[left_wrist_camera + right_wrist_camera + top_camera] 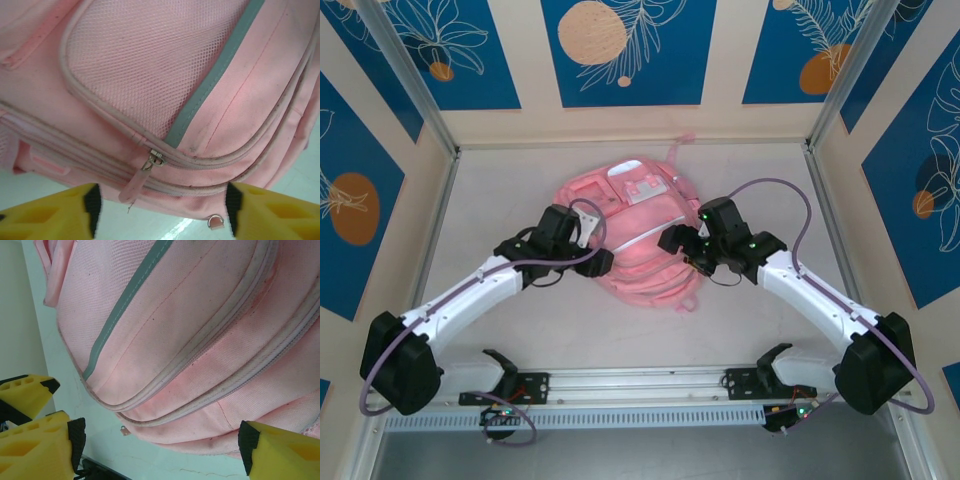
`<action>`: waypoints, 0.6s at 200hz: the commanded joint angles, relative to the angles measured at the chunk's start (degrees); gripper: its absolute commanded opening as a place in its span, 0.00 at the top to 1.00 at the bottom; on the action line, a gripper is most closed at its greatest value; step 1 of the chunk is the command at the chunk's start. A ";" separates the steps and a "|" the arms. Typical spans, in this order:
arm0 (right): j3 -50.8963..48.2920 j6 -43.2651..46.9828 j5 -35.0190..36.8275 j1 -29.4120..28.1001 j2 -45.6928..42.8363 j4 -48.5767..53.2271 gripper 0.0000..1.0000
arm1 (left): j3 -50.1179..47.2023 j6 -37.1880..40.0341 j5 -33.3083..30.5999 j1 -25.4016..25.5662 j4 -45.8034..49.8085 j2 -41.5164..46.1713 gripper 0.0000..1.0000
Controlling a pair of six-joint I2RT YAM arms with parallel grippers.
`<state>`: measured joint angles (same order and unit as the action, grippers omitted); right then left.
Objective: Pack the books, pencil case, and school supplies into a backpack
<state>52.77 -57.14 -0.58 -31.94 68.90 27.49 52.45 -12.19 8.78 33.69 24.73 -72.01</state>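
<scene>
Pink fabric: the backpack [635,235] lies flat near the middle of the desk [520,180], front side up, with a strap loop toward the far wall.
Left gripper [160,205]: spread, its yellow fingers well apart and holding nothing. It is poised at the backpack's left edge, near the zip pull [145,172].
Right gripper [160,440]: also spread and empty, facing the backpack's right edge where two zip seams curve across the fabric.
Zips: the seams look closed in both wrist views. The pull hangs just below the mesh pocket [150,60].
Contents: hidden by the fabric, so whether the books and the pencil case are inside cannot be told.
Progress, as a judgement: this is either early, before the backpack is opened, or late, after it is zipped. The closed seams and empty fingers fit both, and the frames do not settle which.
Left to do, if early: take the pull, run a compartment open, then load the books, pencil case and supplies.
Labels: a white patch [645,190] sits on the upper front, with any print too small to read.
Trim: a grey stripe [215,75] crosses the front, plain and unlettered. A small pink tab [48,165] near the lower seam shows no legible writing.
Brand: none can be read.
</scene>
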 commanded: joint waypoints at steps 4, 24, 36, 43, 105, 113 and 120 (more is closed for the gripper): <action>1.72 0.33 1.77 -1.07 0.51 0.54 0.19 | -0.21 2.59 3.31 -2.05 -3.76 -3.16 0.45; 1.89 0.33 2.09 -1.41 1.35 0.65 0.20 | 0.76 2.43 4.17 -2.82 -4.05 -5.52 0.51; 2.15 0.26 1.92 -1.74 2.02 0.74 0.20 | 0.82 2.80 5.95 -3.01 -4.42 -6.17 0.54; 2.37 0.20 1.96 -1.90 2.39 0.93 0.20 | 0.80 3.23 7.54 -3.09 -4.43 -6.43 0.55; 2.64 -0.08 2.42 -2.71 3.50 1.07 0.21 | -0.80 4.43 9.80 -2.94 -0.90 -5.82 0.60; 2.75 -0.23 2.44 -2.73 3.58 1.08 0.21 | -1.17 4.27 9.85 -2.88 -0.91 -5.61 0.61; 2.92 -0.32 2.42 -2.74 3.76 1.00 0.21 | -1.49 4.24 9.93 -2.84 -1.08 -5.45 0.63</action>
<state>53.69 -57.14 1.06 -34.17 72.03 27.79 52.27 -8.84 16.58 31.14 22.09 -78.50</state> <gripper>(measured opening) 0.788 0.391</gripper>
